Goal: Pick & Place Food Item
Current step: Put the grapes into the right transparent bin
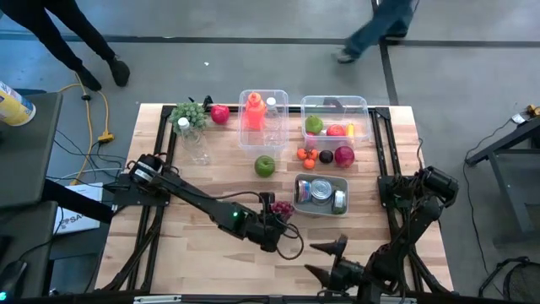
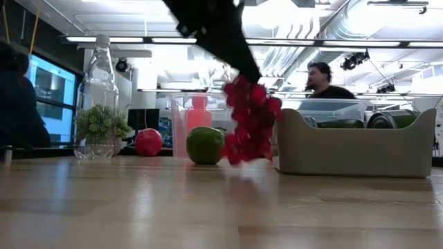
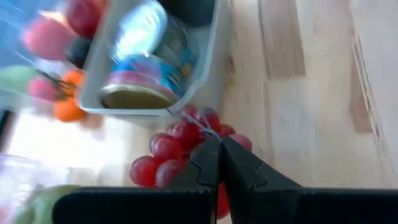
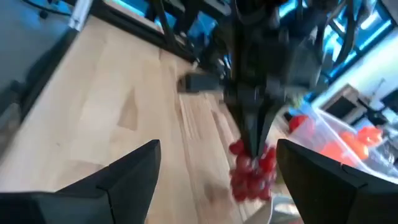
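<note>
On my desk (image 1: pixel 211 181): one bunch of red grapes (image 1: pixel 281 208), one green leafy plant, one green apple (image 1: pixel 265 165), one red apple (image 1: pixel 220 114) and one glass bottle (image 1: pixel 196 143). Two clear tubs (image 1: pixel 263 120) stand at the far edge, and one grey bin (image 1: pixel 321 194) holds three tins (image 1: pixel 314 190). I count two pincers: my left pincer (image 1: pixel 275 221) and my right pincer (image 1: pixel 325 260).
</note>
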`<state>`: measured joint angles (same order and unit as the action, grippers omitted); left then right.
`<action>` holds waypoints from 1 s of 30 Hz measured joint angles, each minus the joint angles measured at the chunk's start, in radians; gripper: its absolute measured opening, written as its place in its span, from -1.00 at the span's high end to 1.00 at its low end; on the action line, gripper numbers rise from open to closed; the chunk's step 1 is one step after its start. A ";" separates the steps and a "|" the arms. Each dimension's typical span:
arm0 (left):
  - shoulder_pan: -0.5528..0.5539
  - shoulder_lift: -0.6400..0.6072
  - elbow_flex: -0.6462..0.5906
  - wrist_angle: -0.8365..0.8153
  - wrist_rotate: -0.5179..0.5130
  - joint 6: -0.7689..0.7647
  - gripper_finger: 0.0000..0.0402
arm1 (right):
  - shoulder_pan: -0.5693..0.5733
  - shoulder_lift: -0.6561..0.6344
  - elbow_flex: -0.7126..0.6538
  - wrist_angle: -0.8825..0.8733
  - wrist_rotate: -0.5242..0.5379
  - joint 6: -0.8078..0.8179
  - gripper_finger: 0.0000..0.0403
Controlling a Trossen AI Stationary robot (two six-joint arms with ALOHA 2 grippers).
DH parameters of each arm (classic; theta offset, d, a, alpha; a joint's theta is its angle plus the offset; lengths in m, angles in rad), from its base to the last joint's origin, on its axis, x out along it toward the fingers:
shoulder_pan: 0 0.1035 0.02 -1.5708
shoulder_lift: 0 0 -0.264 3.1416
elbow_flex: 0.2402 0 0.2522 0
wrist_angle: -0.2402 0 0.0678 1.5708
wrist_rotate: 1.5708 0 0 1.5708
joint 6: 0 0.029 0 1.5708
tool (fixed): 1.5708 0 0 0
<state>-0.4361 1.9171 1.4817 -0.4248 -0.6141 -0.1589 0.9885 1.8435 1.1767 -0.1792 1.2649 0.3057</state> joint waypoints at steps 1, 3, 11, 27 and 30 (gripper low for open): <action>-0.006 -0.002 0.006 0.003 -0.026 0.000 1.00 | -0.008 0.000 0.000 -0.025 -0.005 0.029 -0.53; -0.018 -0.015 0.018 0.002 -0.069 0.000 1.00 | -0.028 0.000 0.000 -0.067 -0.038 0.092 -0.53; -0.035 -0.061 0.071 0.029 -0.075 -0.101 1.00 | -0.101 0.000 0.000 -0.103 -0.138 0.113 -0.53; -0.080 -0.060 0.071 0.071 -0.069 -0.109 1.00 | -0.124 0.000 0.000 -0.083 -0.219 0.095 -0.53; -0.084 -0.060 0.071 0.070 -0.069 -0.135 1.00 | -0.140 0.000 0.000 -0.089 -0.246 0.088 -0.53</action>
<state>-0.5205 1.8574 1.5532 -0.3546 -0.6827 -0.2943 0.8488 1.8435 1.1763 -0.2684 1.0187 0.3932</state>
